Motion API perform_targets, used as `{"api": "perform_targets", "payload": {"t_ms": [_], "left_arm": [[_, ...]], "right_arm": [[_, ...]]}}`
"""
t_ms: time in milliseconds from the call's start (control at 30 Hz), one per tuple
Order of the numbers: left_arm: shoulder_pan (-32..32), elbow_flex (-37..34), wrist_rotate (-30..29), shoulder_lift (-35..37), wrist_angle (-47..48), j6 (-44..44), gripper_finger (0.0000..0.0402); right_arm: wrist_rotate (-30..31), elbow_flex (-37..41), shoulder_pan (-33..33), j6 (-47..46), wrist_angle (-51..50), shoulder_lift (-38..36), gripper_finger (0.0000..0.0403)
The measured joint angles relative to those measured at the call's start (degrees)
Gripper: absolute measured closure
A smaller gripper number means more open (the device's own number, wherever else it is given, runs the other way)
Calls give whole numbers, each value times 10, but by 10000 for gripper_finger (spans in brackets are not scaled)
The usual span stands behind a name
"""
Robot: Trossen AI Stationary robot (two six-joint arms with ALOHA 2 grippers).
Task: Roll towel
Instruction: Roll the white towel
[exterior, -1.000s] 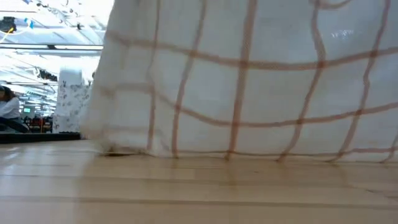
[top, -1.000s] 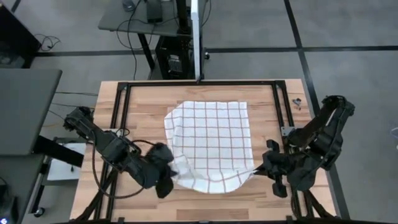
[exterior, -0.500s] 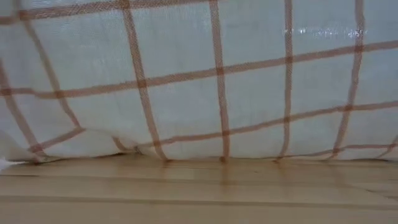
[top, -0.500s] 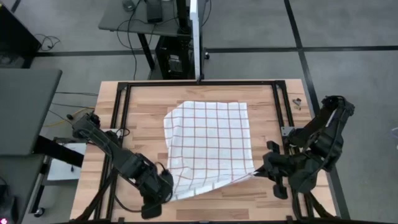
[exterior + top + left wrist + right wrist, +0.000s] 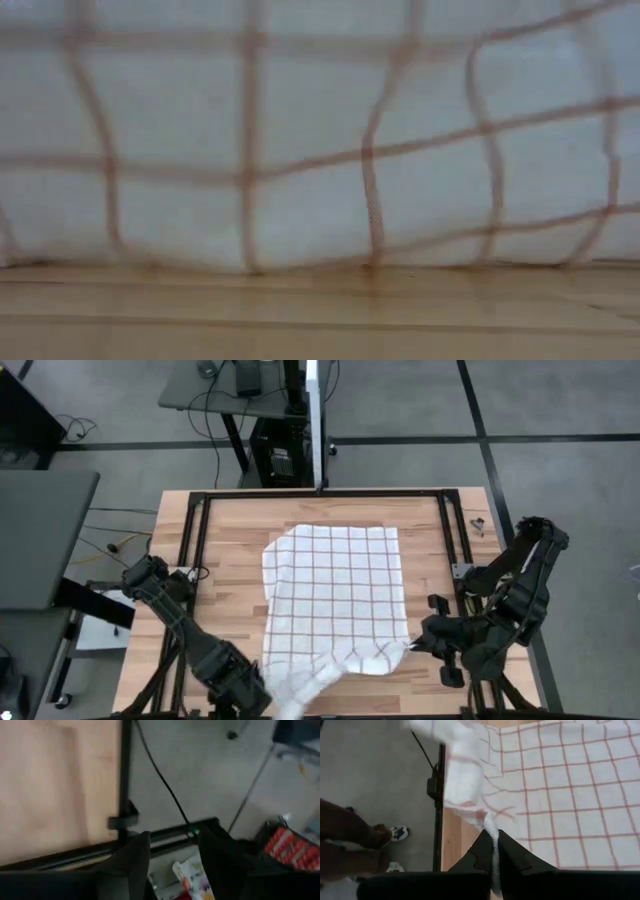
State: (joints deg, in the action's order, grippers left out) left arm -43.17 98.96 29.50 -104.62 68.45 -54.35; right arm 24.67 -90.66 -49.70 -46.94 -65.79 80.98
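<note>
Checked cloth, one towel: right claw pinches it, left claw parted, empty.

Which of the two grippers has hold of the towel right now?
The right gripper: its fingers pinch a bunched corner of the towel. The left gripper stands open over the table's near edge, nothing between its fingers.

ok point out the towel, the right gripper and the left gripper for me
towel (image 5: 335,595), high view, middle of the checked cloth
right gripper (image 5: 493,851), right wrist view, fingertips pinching a towel corner
left gripper (image 5: 172,851), left wrist view, gap between open fingers
</note>
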Motion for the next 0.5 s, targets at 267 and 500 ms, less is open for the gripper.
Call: {"api": "perform_targets", "payload": {"t_ms": [267,500], "left_arm": [[-4,0,-93,-1,-22,-18,239],[0,0,-268,-5,-75,-35,242]], "right_arm": [[-5,0,6,1,-2,7,403],[-9,0,-10,-33,-3,48,403]]}}
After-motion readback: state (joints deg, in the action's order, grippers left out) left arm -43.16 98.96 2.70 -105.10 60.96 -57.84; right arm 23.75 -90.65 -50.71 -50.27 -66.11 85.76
